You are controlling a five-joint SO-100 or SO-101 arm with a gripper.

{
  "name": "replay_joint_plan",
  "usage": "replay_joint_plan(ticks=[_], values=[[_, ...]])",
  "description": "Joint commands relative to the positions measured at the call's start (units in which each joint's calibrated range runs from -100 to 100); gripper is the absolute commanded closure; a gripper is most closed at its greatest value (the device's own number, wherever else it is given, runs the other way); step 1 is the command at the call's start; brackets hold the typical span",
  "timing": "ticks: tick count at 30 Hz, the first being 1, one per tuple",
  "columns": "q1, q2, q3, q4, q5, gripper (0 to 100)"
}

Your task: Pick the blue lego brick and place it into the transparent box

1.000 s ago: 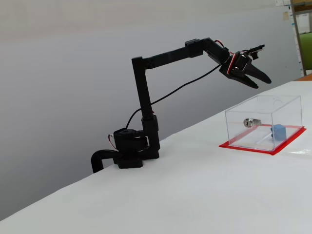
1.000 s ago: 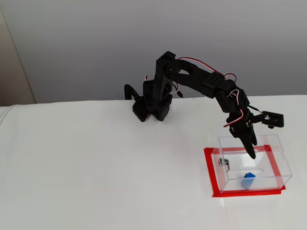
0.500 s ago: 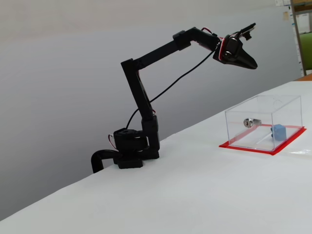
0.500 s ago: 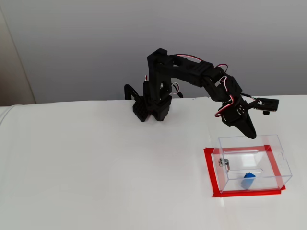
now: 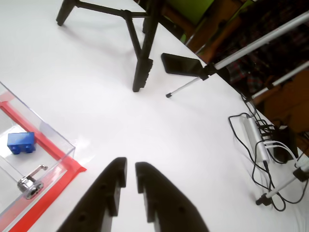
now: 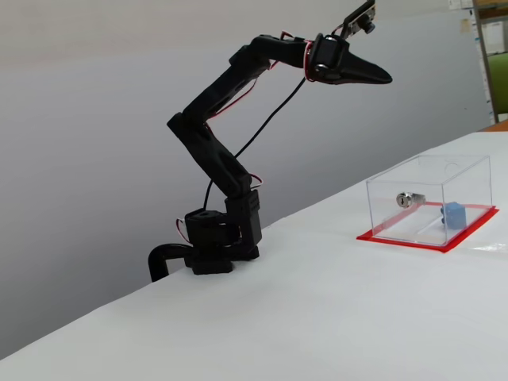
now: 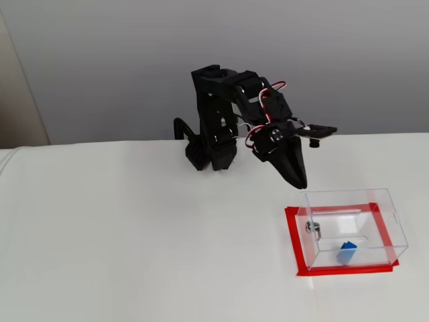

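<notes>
Gripper point(image 5: 130, 170), jaws nearly closed and empty, beside transparent box point(image 5: 53, 140); inside it blue lego brick point(image 5: 21, 142), likely light, rigid, best pinched across flat sides.

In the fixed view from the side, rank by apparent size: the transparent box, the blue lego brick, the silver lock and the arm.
1. Arm, largest by far.
2. Transparent box.
3. and 4. Blue lego brick and silver lock look about alike, so I won't rank them.
</notes>
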Motion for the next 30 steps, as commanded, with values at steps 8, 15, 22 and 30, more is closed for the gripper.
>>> replay_joint_plan(ticks=[8,15,22,30], values=[[11.3,-18.2,19.7,-6.9,-3.8,98],[17.5,-28.0,30.3,-6.9,-6.0,98],[23.2,-39.0,42.4,-6.9,-7.9,98],[23.9,-50.7,59.5,-6.9,-10.7,98]])
